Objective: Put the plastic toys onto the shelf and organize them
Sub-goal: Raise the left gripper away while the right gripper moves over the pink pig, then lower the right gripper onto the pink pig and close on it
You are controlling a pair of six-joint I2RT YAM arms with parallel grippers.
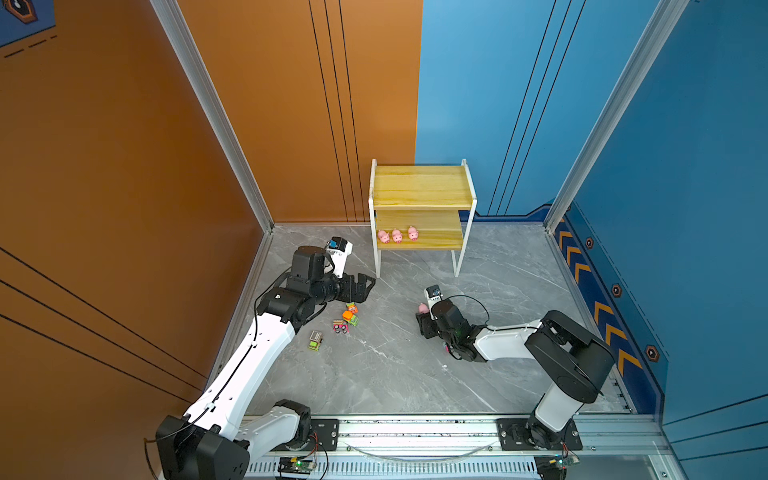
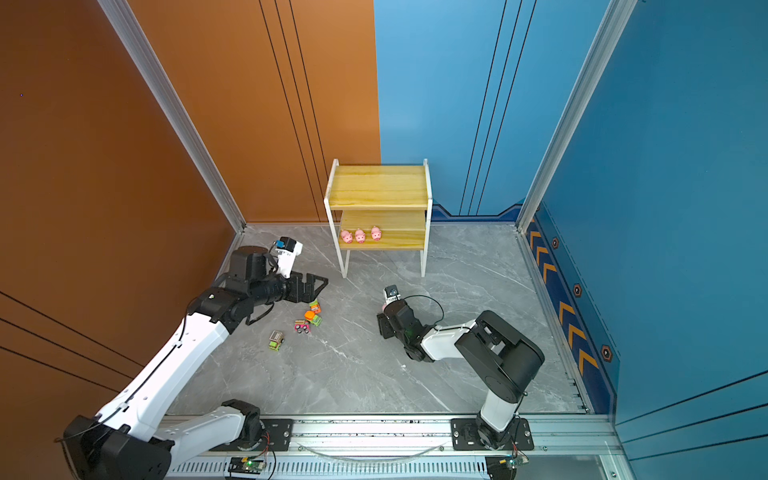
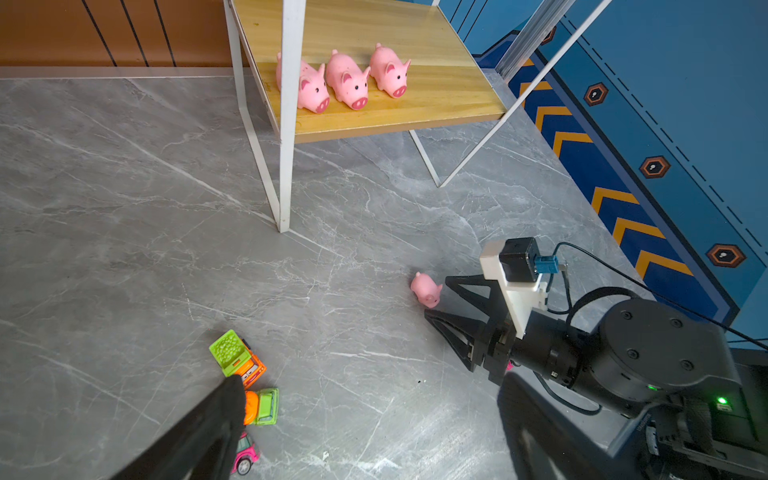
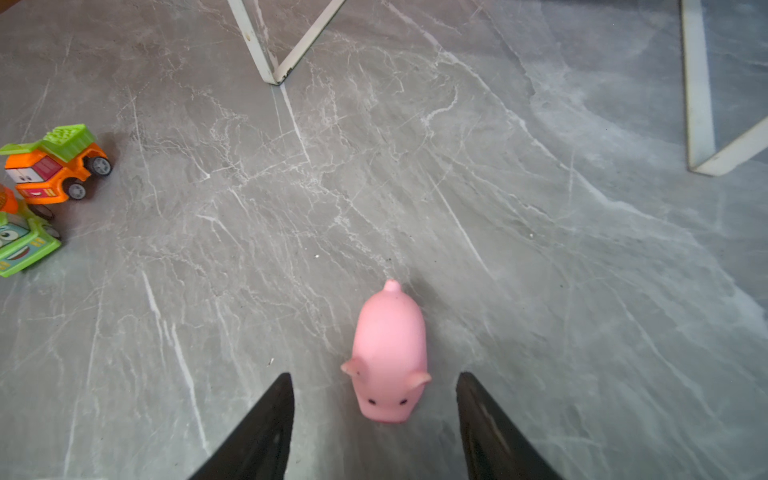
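Standing centre-frame, the two-tier yellow wooden shelf (image 1: 422, 187) held three pink plastic pigs (image 1: 397, 236), grouped. The left gripper (image 1: 368, 291) gaped empty above clustered plastic trucks (image 1: 348, 318). The right gripper (image 4: 374, 376), jaws parted, straddled a fourth pig (image 1: 423, 308), ungrasped, right of centre.

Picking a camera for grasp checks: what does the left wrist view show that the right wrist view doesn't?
Left wrist only: three pigs on the shelf's lower board, the pink truck, and the right gripper seen from outside. Right wrist only: clear gaps between each of its fingers and the loose pig; jaws open, no contact. Both: that pig on the floor, the orange truck, the green truck, the shelf legs.
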